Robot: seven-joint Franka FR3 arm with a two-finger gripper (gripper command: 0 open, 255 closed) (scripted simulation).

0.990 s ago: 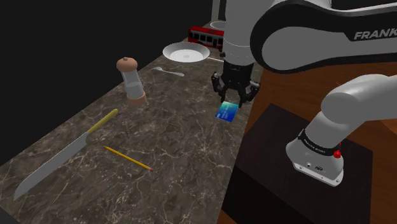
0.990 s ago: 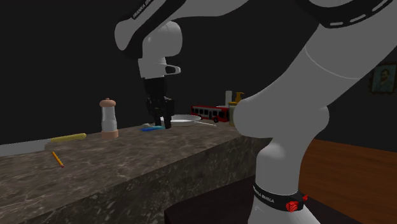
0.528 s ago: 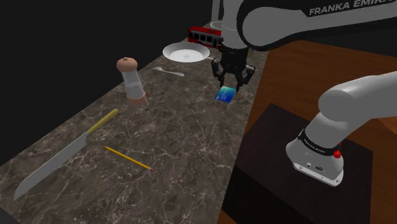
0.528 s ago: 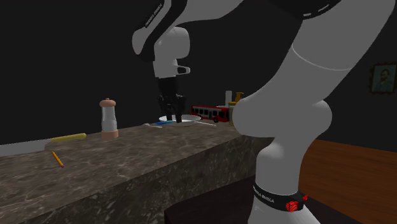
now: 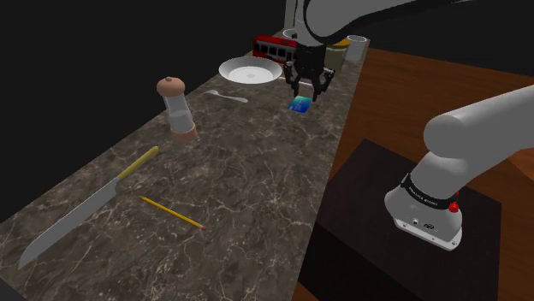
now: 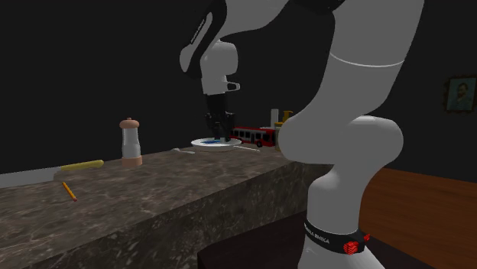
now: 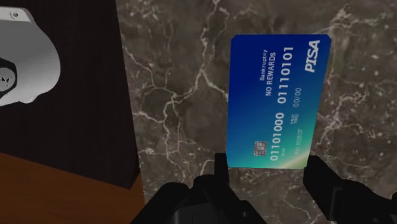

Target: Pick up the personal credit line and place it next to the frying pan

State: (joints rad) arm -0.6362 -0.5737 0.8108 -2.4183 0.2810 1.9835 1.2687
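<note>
A blue credit card (image 7: 277,102) with white numbers is clasped by its lower edge between my gripper's (image 7: 268,170) two black fingers and hangs above the dark marble counter (image 7: 178,95). In the shoulder view the gripper (image 5: 301,91) hovers with the card (image 5: 300,105) near the counter's right edge, just right of a white shallow round pan (image 5: 248,71). From the second exterior view the gripper (image 6: 219,134) hangs just over the white pan (image 6: 212,143).
A pepper mill (image 5: 177,107), a spoon (image 5: 228,96), a yellow-handled knife (image 5: 77,214) and a pencil (image 5: 171,212) lie on the counter. A red toy bus (image 5: 275,47) and cups (image 5: 355,47) stand at the far end. The stand (image 5: 402,222) is at lower right.
The gripper has carried the card along the counter's right edge toward the far end, ending beside the white pan. Nothing else moved.
</note>
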